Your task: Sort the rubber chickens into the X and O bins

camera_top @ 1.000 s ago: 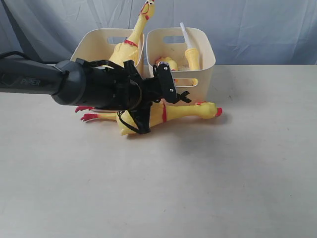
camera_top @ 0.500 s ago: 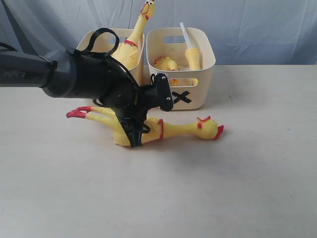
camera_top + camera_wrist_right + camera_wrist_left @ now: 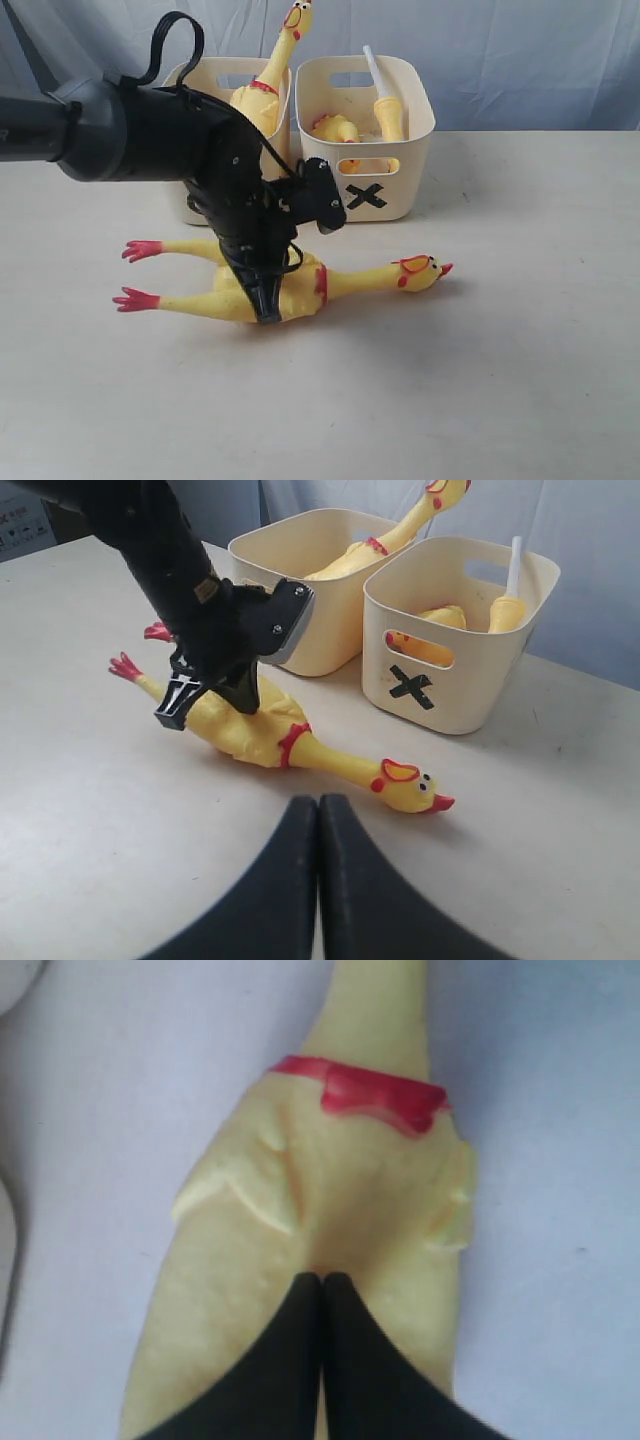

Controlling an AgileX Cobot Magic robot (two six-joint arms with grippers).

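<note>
While 2 chickens (image 3: 255,105) sit in the bins (image 3: 405,180) at upper centre, the left gripper (image 3: 321,1278) presses on the 3rd chicken (image 3: 350,282), still unsorted; the right gripper (image 3: 320,810) is closed, empty.

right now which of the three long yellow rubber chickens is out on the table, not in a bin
The long yellow rubber chicken beneath the left gripper: it lies on the table; the other two sit in cream plastic bins.

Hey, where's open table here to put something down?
Bare tabletop fills the foreground, and lies right of the X bin and rubber chicken. Crowded: the middle, where the left pincer presses on the chicken just before the X bin and left bin.
</note>
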